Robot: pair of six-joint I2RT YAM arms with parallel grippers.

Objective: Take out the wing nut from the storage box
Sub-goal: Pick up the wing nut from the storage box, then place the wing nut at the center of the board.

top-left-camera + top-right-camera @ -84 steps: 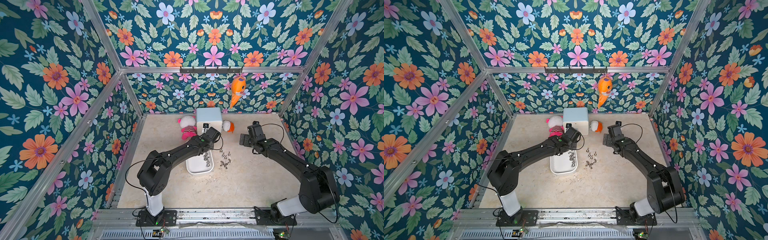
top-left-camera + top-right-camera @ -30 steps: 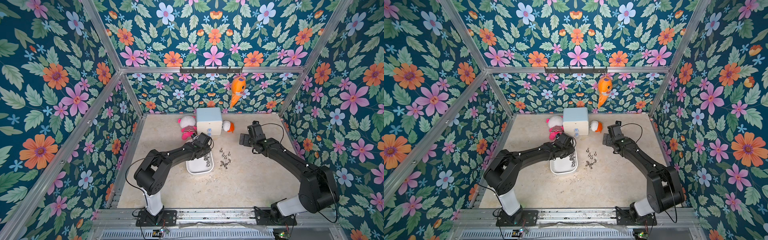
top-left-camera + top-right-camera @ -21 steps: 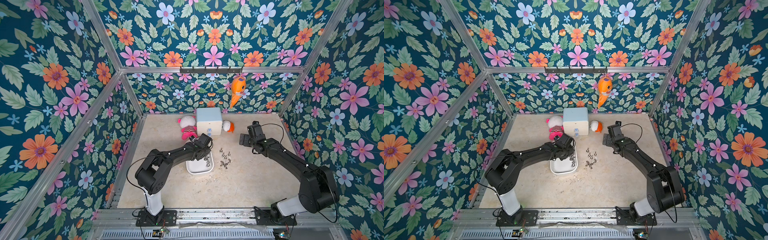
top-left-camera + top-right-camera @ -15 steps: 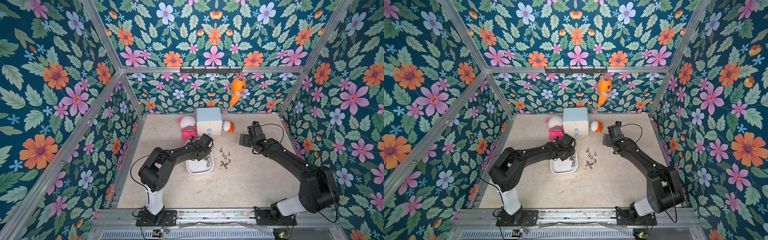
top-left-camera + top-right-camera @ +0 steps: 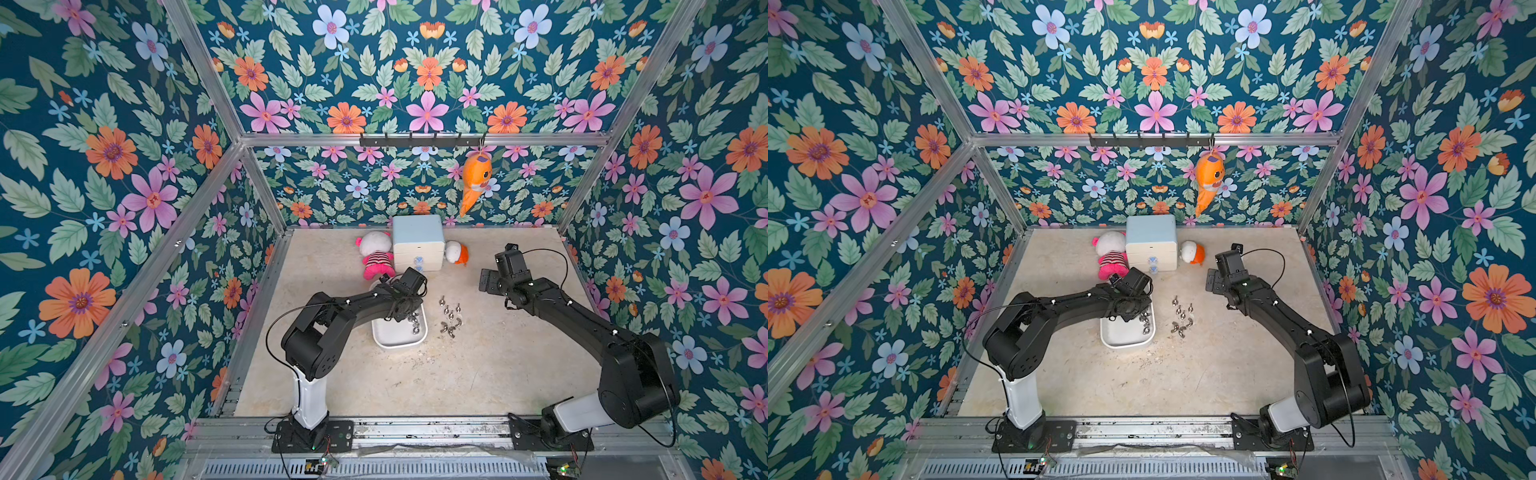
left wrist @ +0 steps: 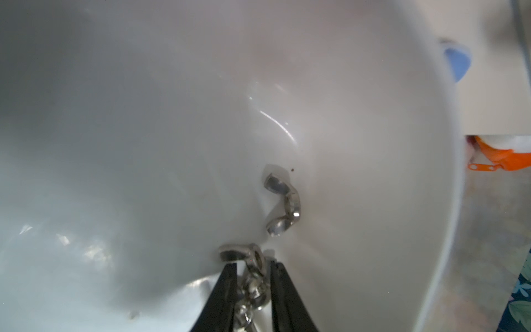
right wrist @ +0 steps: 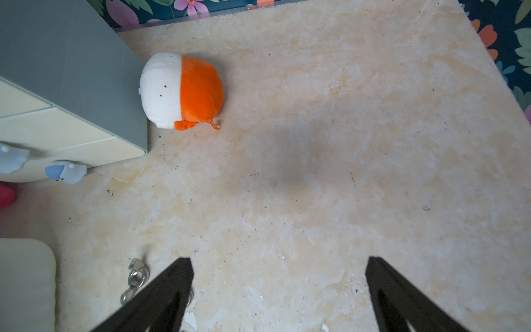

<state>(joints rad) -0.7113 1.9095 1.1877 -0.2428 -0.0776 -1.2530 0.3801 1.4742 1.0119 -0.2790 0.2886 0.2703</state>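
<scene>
The storage box [image 5: 399, 343] [image 5: 1125, 343] is a shallow white tray in the middle of the table, with a few metal wing nuts [image 5: 414, 324] lying along its right side. My left gripper [image 5: 406, 312] [image 5: 1134, 312] reaches down into the box. In the left wrist view the left gripper [image 6: 253, 263] is shut on a wing nut [image 6: 253, 277] that sits between its black fingers [image 6: 230, 287]. Another wing nut [image 6: 283, 205] lies just beyond on the box floor. My right gripper [image 5: 484, 280] [image 7: 278, 260] hangs open over bare table to the right, holding nothing.
Several wing nuts [image 5: 451, 318] [image 5: 1182, 318] lie loose on the table right of the box, one of them [image 7: 135, 278] beside my right fingers. At the back stand a white drawer cabinet [image 5: 417, 241], a pink plush [image 5: 376, 259] and an orange-white plush [image 5: 457, 252]. An orange fish toy [image 5: 476, 178] hangs from the rail.
My left gripper has come back from beside the cabinet, dipped into the box and narrowed its jaws onto a nut. The right arm has not moved.
</scene>
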